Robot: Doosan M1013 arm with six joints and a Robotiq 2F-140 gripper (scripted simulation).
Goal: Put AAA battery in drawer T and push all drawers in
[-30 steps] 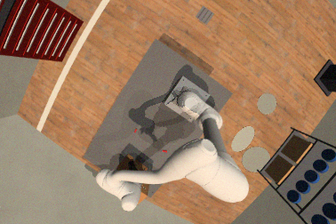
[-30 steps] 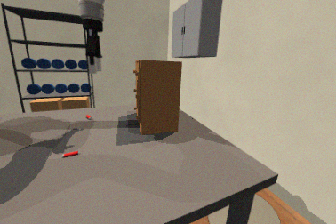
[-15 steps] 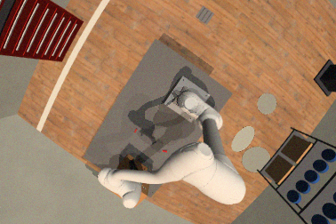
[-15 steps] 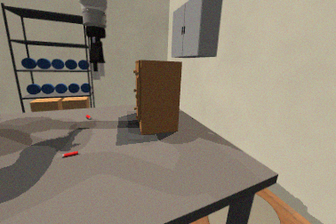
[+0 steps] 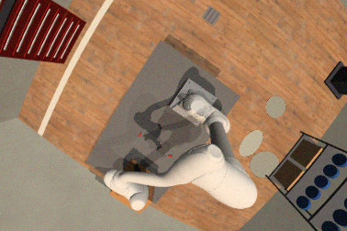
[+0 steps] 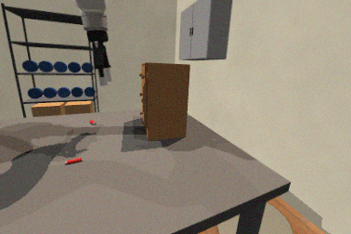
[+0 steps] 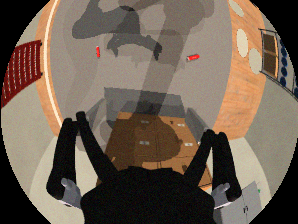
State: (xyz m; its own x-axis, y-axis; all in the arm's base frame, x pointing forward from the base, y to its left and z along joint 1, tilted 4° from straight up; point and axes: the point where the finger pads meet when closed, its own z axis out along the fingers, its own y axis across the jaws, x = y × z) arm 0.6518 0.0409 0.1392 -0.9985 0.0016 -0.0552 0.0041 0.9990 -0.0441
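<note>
The small wooden chest stands upright on the grey table, its knobbed drawer front facing left; all drawers look pushed in. In the wrist view I look down on the chest from above. My gripper is open and empty. It hangs fingers down in front of the chest's front, about level with its top and clear of it; in the wrist view the fingers straddle the chest. Two small red cylinders lie on the table, one farther back and one nearer; I cannot tell which is the battery. The drawer marks are too small to read.
The arm's base plate sits on the far part of the table. A shelf rack with blue bowls and boxes stands behind the table. A grey wall cabinet hangs to the right. The table's front edge is near the camera.
</note>
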